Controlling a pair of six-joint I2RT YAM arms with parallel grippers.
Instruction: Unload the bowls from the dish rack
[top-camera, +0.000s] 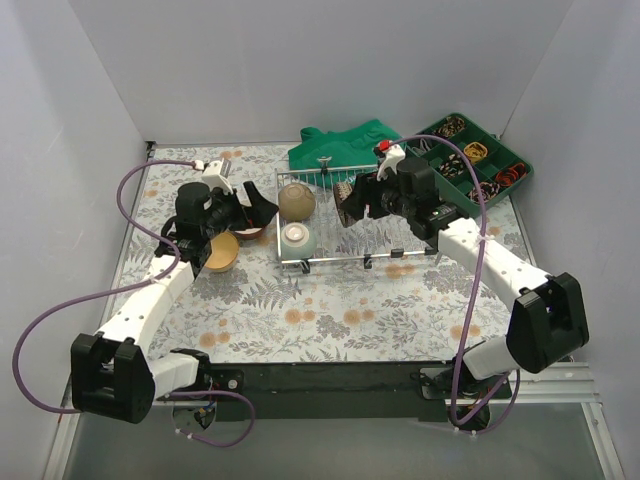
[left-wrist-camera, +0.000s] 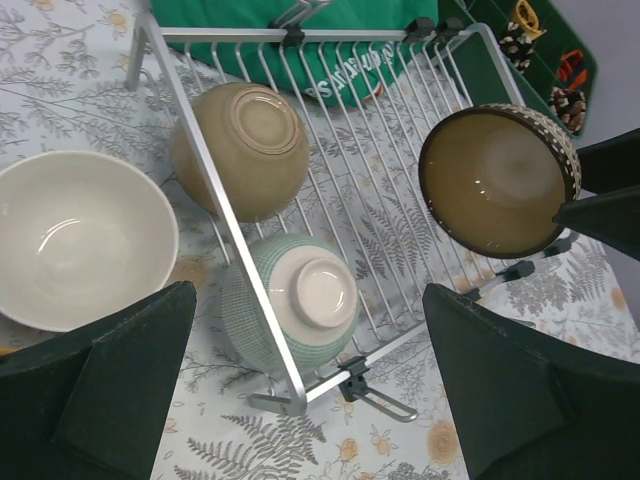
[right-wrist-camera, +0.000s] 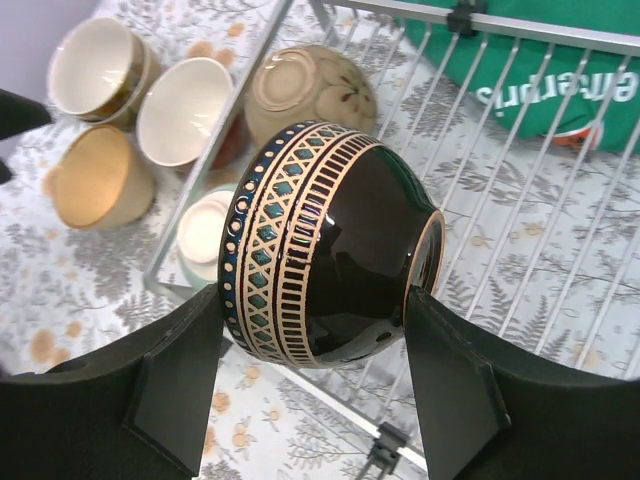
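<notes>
Firmly clamped on a dark patterned bowl (right-wrist-camera: 330, 240), the right gripper (right-wrist-camera: 312, 320) holds it tipped on its side above the wires of the dish rack (top-camera: 400, 254). The left gripper (left-wrist-camera: 308, 295) hangs wide apart and empty over the rack's left end. A tan bowl (top-camera: 296, 201) and a green ribbed bowl (top-camera: 296, 237) lie upturned in the rack, and other bowls sit on the worktop (top-camera: 330, 310) beside it. The unloading looks midway. The next move probably calls for handing the held bowl over to the left gripper.

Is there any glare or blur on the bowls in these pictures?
Right wrist: sharp white glints on the glossy dark patterned bowl, which is in focus. Left wrist: a soft glint inside the white bowl. Top external: even light, no strong glare.
</notes>
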